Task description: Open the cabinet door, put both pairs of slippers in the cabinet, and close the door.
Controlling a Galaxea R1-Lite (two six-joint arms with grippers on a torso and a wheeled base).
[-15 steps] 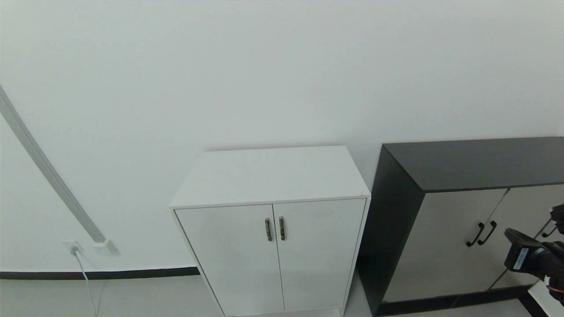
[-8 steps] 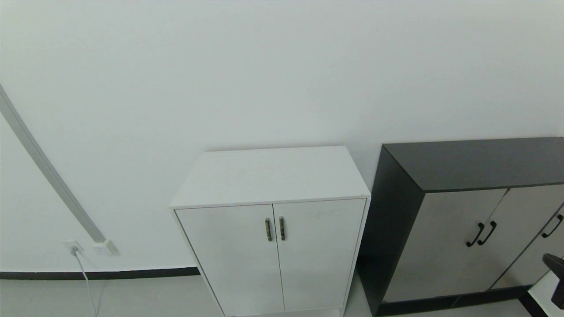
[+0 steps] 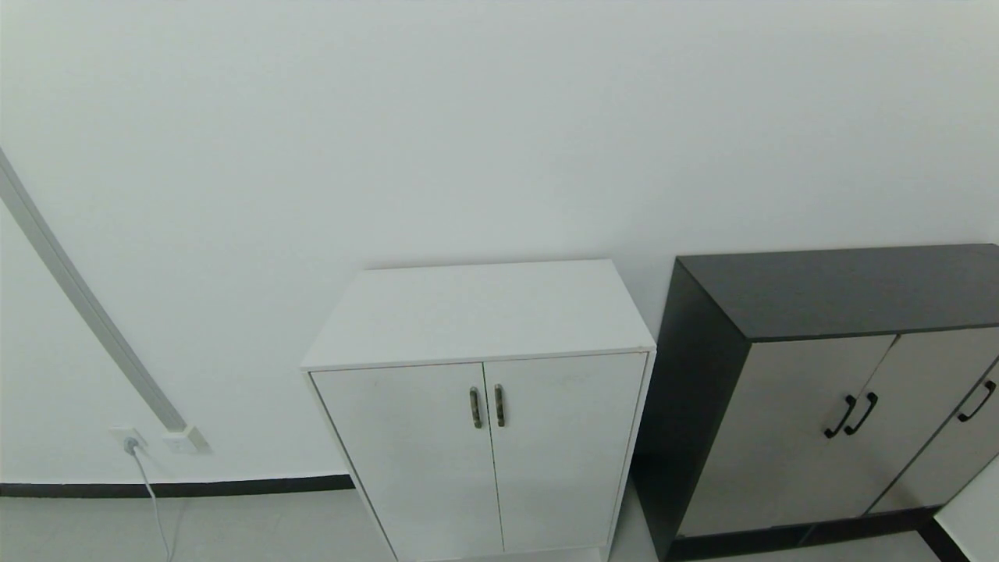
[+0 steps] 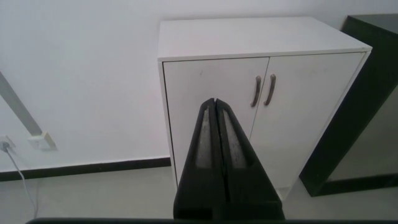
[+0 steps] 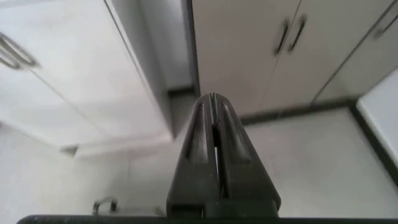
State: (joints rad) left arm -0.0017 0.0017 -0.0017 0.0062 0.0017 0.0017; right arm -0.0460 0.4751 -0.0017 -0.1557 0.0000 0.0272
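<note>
White laminate makes up the cabinet, which stands on the floor with its back to the wall, toward 6 o'clock in the head view. Both doors are shut and flush, meeting at a thin centre seam. Two upright metal handles sit just beside each other, one on each side of that seam, near the doors' upper edge.

At the cabinet's 3 o'clock stands a black cabinet with grey doors and black curved pulls, also shut; a narrow gap separates the two.

At the cabinet's 9 o'clock, low on the wall, is a socket with a white cable hanging from it to the floor. A grey trunking strip slants up from beside the socket toward 10 o'clock. A black skirting runs along the wall's foot.

In its wrist view the left tool points at the cabinet's left door from well apart, fingers pressed together. The right tool points low at the floor between the two cabinets, its fingers likewise pressed together, pinching nothing.
</note>
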